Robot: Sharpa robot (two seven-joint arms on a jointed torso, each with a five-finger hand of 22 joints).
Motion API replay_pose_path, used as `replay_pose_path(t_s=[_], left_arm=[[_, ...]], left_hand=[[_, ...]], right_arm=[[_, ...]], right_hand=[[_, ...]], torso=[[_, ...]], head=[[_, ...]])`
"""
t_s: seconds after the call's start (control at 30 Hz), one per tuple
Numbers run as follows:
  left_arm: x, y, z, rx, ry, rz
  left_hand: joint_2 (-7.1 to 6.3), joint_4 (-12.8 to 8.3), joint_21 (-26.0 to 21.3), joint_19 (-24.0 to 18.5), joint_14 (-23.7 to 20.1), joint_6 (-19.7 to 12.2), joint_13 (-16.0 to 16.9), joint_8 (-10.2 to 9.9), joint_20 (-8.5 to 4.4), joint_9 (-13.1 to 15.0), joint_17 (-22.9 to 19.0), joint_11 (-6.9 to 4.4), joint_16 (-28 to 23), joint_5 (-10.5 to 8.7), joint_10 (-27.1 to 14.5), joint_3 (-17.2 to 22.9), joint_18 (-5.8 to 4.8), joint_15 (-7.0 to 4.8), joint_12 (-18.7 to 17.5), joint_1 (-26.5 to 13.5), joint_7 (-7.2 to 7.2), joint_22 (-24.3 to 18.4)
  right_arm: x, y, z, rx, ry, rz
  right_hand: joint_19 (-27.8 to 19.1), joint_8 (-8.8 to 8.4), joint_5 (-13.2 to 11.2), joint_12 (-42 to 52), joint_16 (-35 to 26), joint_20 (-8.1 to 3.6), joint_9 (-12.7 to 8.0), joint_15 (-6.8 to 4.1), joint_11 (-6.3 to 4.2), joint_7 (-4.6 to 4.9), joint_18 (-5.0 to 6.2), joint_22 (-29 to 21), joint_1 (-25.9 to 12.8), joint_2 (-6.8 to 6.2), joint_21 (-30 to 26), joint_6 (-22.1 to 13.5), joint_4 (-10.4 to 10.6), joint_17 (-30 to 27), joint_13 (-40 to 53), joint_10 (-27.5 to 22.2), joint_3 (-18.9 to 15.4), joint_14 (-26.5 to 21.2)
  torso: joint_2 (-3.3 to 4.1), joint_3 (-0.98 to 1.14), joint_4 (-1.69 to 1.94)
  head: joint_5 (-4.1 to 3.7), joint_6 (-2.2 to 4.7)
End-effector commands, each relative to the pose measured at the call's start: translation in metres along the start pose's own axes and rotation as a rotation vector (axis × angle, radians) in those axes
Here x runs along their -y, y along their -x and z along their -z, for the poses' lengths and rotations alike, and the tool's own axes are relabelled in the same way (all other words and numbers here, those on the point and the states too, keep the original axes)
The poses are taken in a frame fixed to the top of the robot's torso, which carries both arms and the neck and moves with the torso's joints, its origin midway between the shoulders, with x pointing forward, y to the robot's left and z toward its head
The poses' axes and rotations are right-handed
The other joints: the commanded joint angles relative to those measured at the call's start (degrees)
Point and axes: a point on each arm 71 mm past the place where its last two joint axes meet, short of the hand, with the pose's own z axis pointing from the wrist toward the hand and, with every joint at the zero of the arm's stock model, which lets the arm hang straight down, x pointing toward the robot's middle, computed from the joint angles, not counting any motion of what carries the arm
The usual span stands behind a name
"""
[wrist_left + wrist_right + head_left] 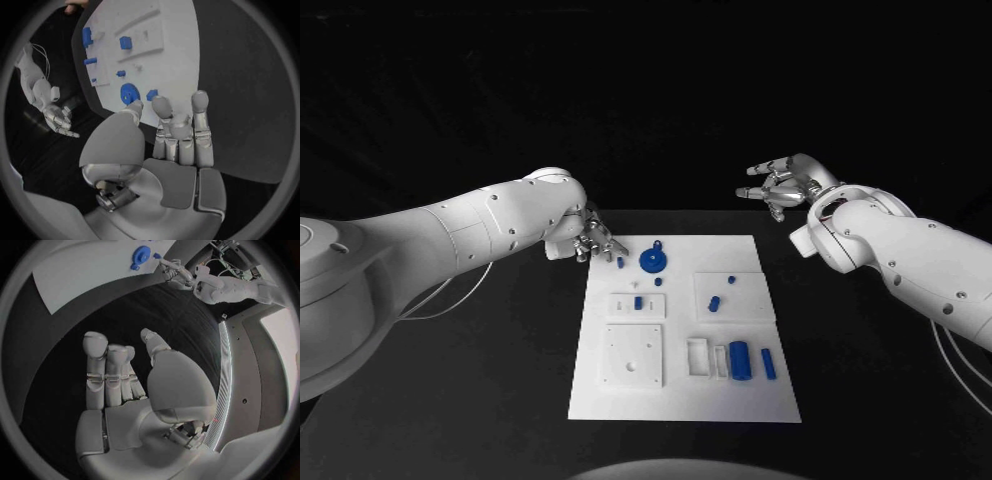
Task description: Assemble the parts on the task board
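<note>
Task board [678,400]: flat white rectangular plate at table centre, carrying raised square blocks. Small blue parts on it include a round disc [652,264] at the far left; finer shapes cannot be made out. Left hand [593,243] at the board's far-left corner, fingers apart, holding nothing. Right hand [783,186] raised beyond the far-right corner, fingers spread, holding nothing.

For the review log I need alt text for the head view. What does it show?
A white task board lies on a black table, with small blue parts and a round blue disc on it. The left robot hand hangs at the board's far left corner, holding nothing. The right robot hand is raised beyond the far right corner, fingers spread.
</note>
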Motion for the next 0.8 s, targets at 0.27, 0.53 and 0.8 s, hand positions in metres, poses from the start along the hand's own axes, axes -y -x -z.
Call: replay_pose_path(t_s=[0.27,0.53,0.8], left_arm=[[0.0035,-0.0075,-0.0024,-0.048,-0.026,0.002],[0.0046,-0.0074,-0.0032,-0.044,-0.034,0.025],[0.0055,-0.0067,-0.0036,-0.037,-0.042,0.045]], left_hand=[[1.90,-2.86,0.37,-0.22,0.19,-0.45,-0.20,0.11,0.56,-0.29,-0.39,-0.17,0.36,1.08,-0.11,-0.24,0.95,0.13,0.45,-0.34,0.03,1.04],[3.50,-5.01,0.42,-0.21,0.20,-0.71,-0.30,0.10,0.63,-0.74,-0.51,-0.10,0.41,1.27,-0.11,-0.82,1.02,0.17,0.53,-0.96,0.11,1.05],[5.47,-7.30,0.37,-0.18,0.20,-1.13,-0.33,0.09,0.65,-1.22,-0.54,-0.03,0.44,1.30,-0.09,-1.83,1.06,0.18,0.63,-0.68,0.21,1.04]], right_arm=[[-0.0017,-0.0015,-0.0001,-0.010,0.013,0.009],[-0.0023,-0.0020,-0.0003,-0.010,0.016,0.015],[-0.0024,-0.0026,-0.0007,-0.012,0.015,0.015]], right_hand=[[2.90,-0.02,0.31,0.19,-0.13,0.23,0.03,0.17,0.01,-0.02,0.95,-0.01,0.36,-0.09,0.16,-0.27,-0.17,0.05,-0.02,-0.18,0.30,0.15],[2.90,-0.02,0.31,0.19,-0.13,0.23,0.03,0.17,0.01,-0.02,0.95,-0.01,0.36,-0.09,0.16,-0.27,-0.17,0.05,-0.02,-0.18,0.30,0.15],[2.90,-0.02,0.31,0.19,-0.13,0.23,0.03,0.17,0.01,-0.02,0.95,-0.01,0.36,-0.09,0.16,-0.27,-0.17,0.05,-0.02,-0.18,0.30,0.15]], torso=[[0.03,-0.04,-0.04],[0.01,0.00,-0.01],[0.04,0.02,-0.02]], head=[[-0.06,-0.05],[-0.17,-0.06],[-0.24,-0.04]])
